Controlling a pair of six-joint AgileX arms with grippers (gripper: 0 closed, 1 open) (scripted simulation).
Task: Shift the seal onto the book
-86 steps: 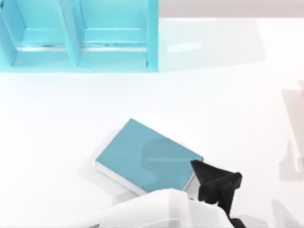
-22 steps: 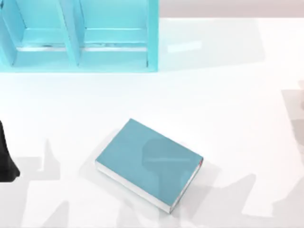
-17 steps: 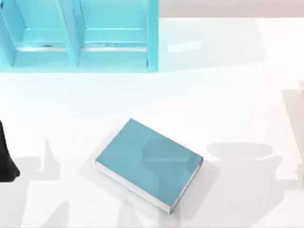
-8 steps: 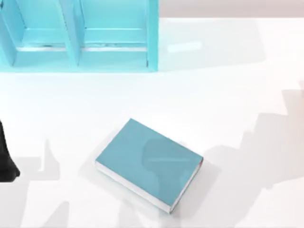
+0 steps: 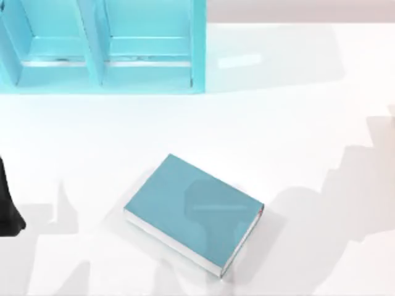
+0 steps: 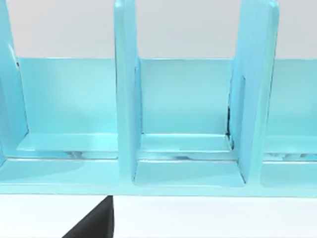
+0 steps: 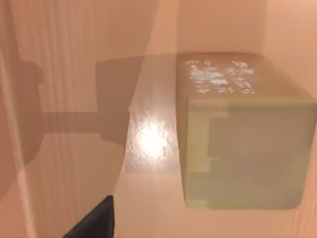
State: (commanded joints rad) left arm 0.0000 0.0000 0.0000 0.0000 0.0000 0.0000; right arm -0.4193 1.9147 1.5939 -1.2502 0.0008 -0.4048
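Note:
The book lies flat in the lower middle of the table, its teal cover up, white page edges toward the front and a small red spot at its right corner. The seal is in the right wrist view, and nothing rests on the book. A dark part of my left arm sits at the table's left edge. A dark piece of my left gripper shows low in the left wrist view, facing the shelf. A dark piece of my right gripper shows in the right wrist view, over a peach-coloured surface.
A light-blue compartment shelf stands at the back left, and its dividers show close in the left wrist view. The pale olive seal sits on the peach surface in the right wrist view. Arm shadows fall across the table's right side.
My left arm, over the book's front right corner 5 s ago, has moved back to the left edge. Shadows on the table's right side keep shifting. My left arm stays still at the left edge.

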